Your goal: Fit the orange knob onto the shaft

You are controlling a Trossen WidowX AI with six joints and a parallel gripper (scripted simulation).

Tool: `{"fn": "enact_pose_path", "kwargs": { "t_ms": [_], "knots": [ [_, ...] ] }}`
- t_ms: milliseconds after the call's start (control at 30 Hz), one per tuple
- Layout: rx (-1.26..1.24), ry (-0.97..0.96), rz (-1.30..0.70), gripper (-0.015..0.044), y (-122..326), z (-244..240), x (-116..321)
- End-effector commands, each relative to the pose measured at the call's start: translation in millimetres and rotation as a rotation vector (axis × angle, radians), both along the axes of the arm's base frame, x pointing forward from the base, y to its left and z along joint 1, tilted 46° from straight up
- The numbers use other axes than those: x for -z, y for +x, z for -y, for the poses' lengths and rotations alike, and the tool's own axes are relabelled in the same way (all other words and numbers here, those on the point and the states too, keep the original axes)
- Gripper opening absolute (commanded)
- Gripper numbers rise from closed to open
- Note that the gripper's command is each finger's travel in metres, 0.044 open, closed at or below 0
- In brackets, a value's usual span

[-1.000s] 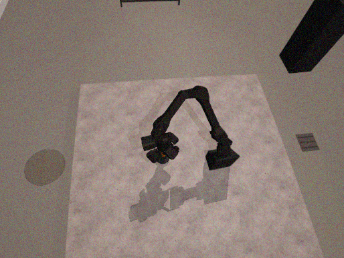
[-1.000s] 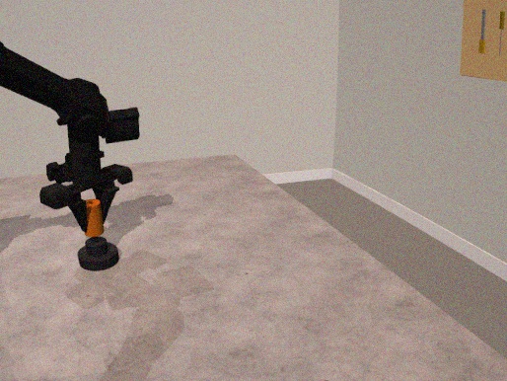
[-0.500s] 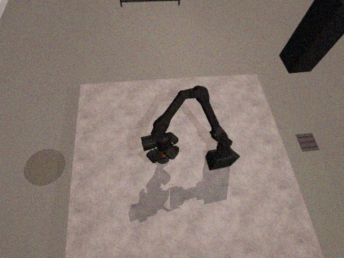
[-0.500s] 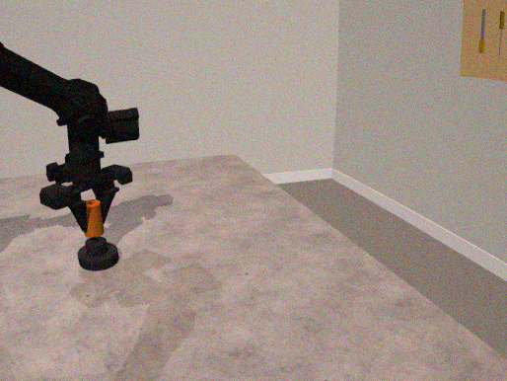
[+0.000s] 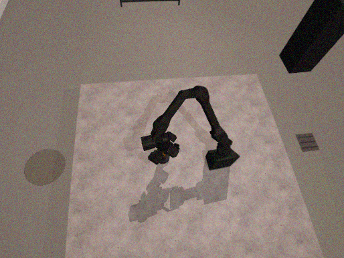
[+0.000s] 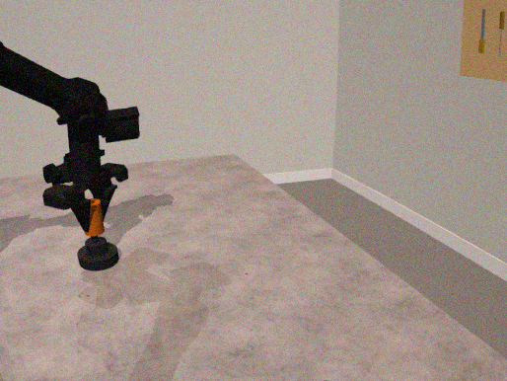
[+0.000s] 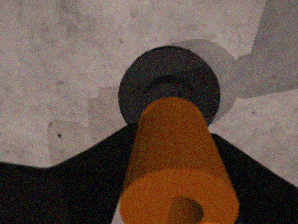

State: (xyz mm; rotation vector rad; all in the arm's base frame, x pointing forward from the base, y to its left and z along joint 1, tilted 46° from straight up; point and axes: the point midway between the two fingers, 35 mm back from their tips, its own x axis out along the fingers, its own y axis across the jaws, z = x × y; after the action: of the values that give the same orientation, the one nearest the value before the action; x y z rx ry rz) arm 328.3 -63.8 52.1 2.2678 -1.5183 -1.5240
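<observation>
The orange knob (image 6: 96, 218) (image 7: 172, 145) is held roughly upright over the round pedestal. My gripper (image 6: 97, 224) (image 7: 172, 135) is shut on the knob, with one dark finger on each side of it. The dark round pedestal (image 6: 99, 260) (image 7: 134, 92) stands on the table just below, with a raised middle part. The knob's lower end is at the top of the shaft, well above the pedestal's base; whether they touch is hard to tell. The shaft is mostly hidden, and its flat side does not show. In the top view only a speck of the knob (image 5: 164, 154) shows under the gripper.
The pale mottled table top (image 5: 110, 187) (image 6: 306, 296) carries the arm's base (image 5: 221, 158) to the right of the pedestal in the top view. Shadows of the arm lie across it. A large dark block (image 5: 311, 37) is beyond the table's right edge.
</observation>
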Motion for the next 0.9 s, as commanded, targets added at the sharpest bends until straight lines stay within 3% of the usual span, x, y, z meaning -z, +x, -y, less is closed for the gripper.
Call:
{"fn": "enact_pose_path", "kwargs": {
  "t_ms": [0,467,867],
  "knots": [
    [-0.01,-0.002,-0.007,0.0,-0.3,1.2,0.6],
    [-0.01,-0.002,-0.007,0.0,-1.2,-1.8,-1.2],
    [-0.156,-0.013,-0.156,0.0,0.3,0.2,0.9]
  ]
}}
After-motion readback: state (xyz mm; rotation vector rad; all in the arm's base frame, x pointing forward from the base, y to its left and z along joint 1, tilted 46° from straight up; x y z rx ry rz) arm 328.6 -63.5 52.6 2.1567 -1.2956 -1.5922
